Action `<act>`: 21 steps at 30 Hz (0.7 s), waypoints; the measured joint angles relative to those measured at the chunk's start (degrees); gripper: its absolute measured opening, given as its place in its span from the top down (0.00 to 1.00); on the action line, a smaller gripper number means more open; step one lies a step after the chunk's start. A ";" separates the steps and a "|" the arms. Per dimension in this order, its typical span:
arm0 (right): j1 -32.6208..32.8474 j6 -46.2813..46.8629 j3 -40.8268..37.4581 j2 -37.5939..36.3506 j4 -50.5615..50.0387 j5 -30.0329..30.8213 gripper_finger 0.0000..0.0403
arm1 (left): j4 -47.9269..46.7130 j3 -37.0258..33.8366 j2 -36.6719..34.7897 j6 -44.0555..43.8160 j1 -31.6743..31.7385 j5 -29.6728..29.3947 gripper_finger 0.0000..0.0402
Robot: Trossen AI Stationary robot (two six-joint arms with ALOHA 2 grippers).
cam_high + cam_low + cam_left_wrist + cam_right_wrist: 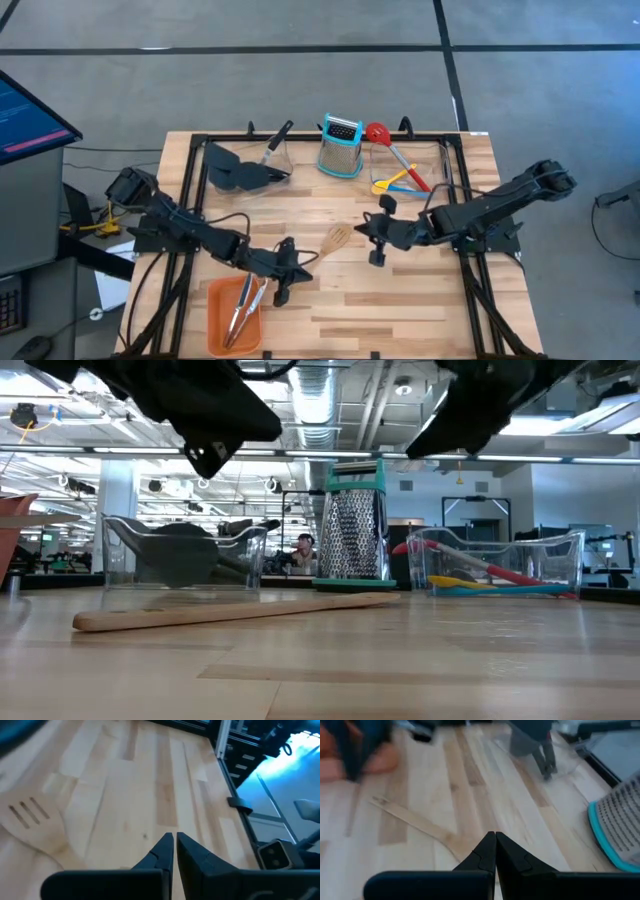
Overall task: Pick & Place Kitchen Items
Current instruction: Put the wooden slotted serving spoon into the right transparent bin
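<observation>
Lying at the table's near edge, an orange tray [222, 318] holds steel tongs [240, 308]; just beside its far right corner hangs the left gripper [282, 296], fingers pressed together and empty; the right gripper [377, 257], likewise closed on nothing, hangs over the table's middle; between the two grippers a wooden spatula [330, 243] lies flat on the boards, its slotted head [35, 822] near the right gripper, its handle end near the left, touched by neither; farther back, a clear bin [243, 167] on the left holds black spatulas [235, 170] and a black-handled tool [277, 141]; a steel grater [341, 146] with a blue rim stands upright at centre; a second clear bin [500, 564] on the right holds a red slotted spoon [396, 152] with small blue and yellow spoons [392, 183].
</observation>
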 joint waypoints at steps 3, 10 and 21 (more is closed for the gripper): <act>-1.67 -1.35 -0.03 2.21 1.21 0.02 1.00 | -0.02 0.00 0.00 -1.46 -1.47 -1.28 0.98; -4.98 -4.85 -0.03 7.31 5.67 -2.81 1.00 | -1.69 0.00 -0.03 -2.09 -3.32 -3.68 0.98; -14.44 -2.82 3.35 19.47 13.00 -16.79 1.00 | -10.60 0.00 -0.17 -8.95 0.39 7.42 0.99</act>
